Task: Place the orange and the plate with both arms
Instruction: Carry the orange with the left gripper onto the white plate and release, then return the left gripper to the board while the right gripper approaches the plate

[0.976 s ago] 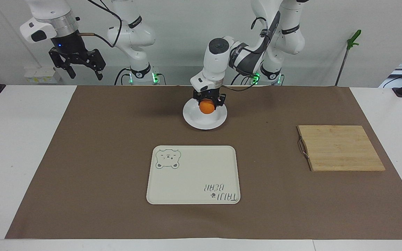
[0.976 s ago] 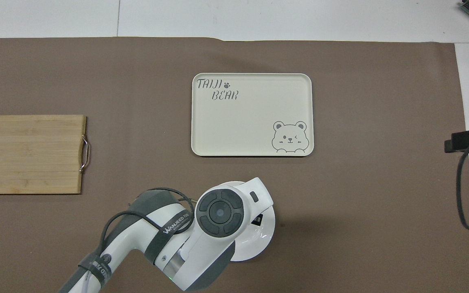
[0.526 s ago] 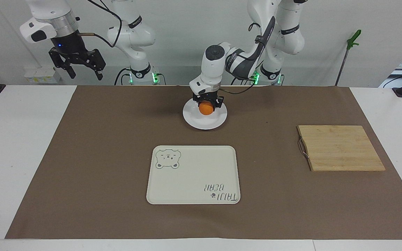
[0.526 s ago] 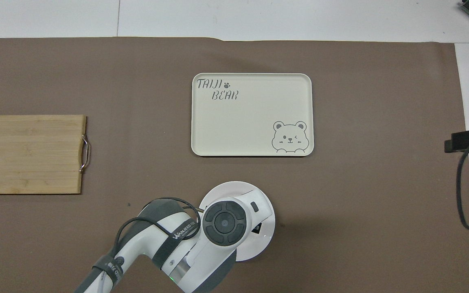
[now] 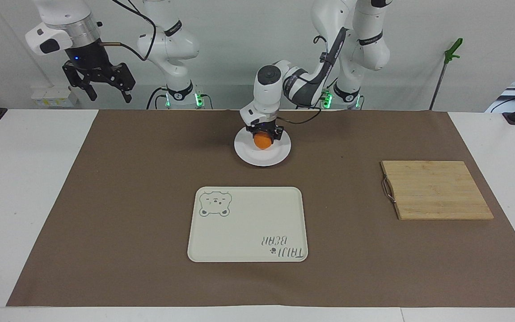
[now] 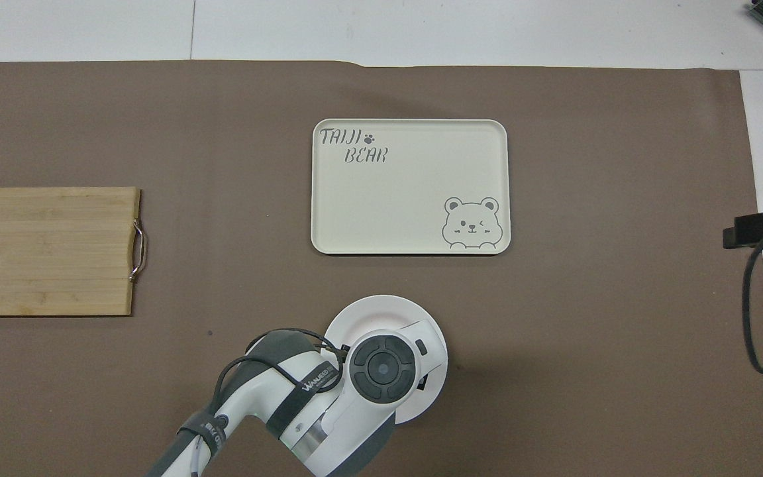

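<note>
Fingers of the black left gripper close around the small round bright-orange orange, which is low over the round glossy white plate just above the centre of the facing view; whether the fruit touches the dish cannot be told. A sphere, the orange shows no long axis or heading. In the overhead view the left arm's white wrist covers the fruit and gripper entirely, leaving only the plate's upper and right rim visible at lower centre. Below the plate in the facing view lies the rectangular cream tray with a bear drawing, its long axis across the frame, apart from the plate. At right is the bamboo cutting board with a metal handle. The black right gripper waits raised at upper left, fingers spread and empty, their tips showing at the right edge of the overhead view.
</note>
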